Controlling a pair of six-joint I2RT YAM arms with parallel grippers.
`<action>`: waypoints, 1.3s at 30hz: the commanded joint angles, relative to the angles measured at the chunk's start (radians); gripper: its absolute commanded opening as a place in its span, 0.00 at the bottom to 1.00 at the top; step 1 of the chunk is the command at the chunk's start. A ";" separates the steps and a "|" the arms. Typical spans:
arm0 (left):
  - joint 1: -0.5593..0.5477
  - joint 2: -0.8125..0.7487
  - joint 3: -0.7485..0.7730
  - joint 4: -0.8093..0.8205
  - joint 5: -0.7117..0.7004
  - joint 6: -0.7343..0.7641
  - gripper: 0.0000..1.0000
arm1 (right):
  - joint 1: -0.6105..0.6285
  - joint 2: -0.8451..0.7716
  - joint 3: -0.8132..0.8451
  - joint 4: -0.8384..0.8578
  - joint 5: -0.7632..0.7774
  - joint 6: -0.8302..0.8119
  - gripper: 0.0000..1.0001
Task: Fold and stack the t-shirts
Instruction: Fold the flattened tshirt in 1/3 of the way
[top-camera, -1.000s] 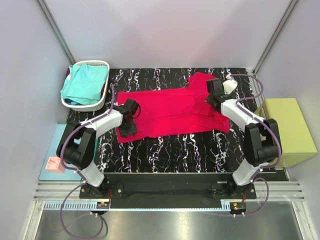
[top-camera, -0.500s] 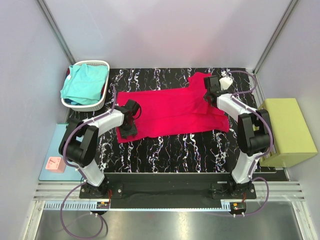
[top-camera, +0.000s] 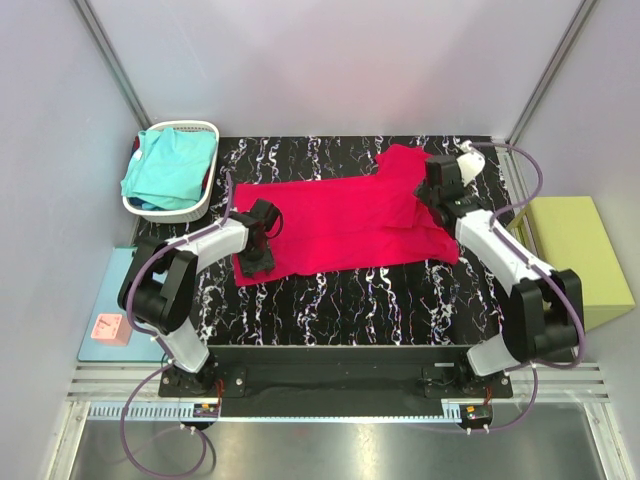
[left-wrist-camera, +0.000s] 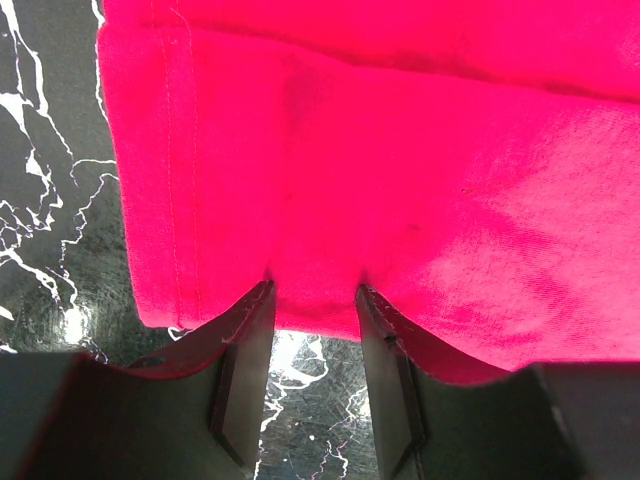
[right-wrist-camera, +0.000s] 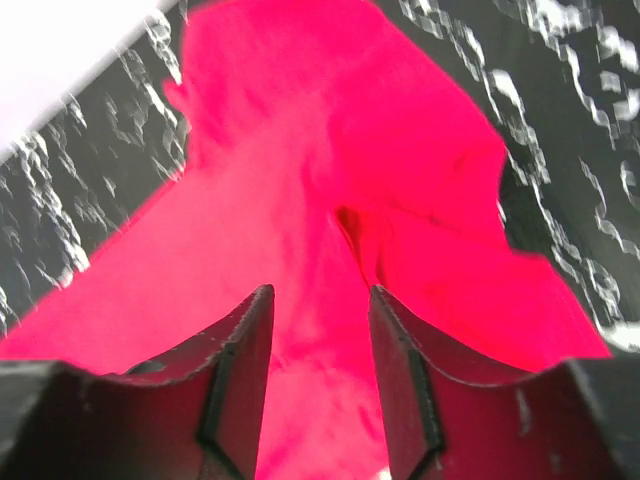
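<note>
Red t-shirt (top-camera: 340, 225): hem is found at left gripper (left-wrist-camera: 315, 290) tips; right gripper (right-wrist-camera: 320, 292) is poised over bunched sleeve; jaws apart on both. One layer alone may be pinched there, skewing the fold.

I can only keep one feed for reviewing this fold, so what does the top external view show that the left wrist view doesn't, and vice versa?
Only the top external view: the turquoise t-shirt in the white basket, the yellow-green block, the light-blue mat, and the right gripper over the red t-shirt's right end.
Only the left wrist view: the hem stitching, and that the left gripper's jaws stand apart at the shirt's edge.
Both: the red t-shirt on the black marbled table.
</note>
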 joint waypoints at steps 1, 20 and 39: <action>0.004 0.007 0.031 0.021 0.001 0.005 0.43 | 0.028 -0.057 -0.186 -0.019 -0.052 0.042 0.47; 0.036 -0.037 0.059 0.003 -0.035 0.005 0.43 | 0.050 -0.117 -0.294 -0.068 0.017 0.101 0.46; 0.103 0.035 0.050 0.009 -0.004 0.038 0.42 | 0.051 0.172 -0.189 -0.145 -0.017 0.117 0.44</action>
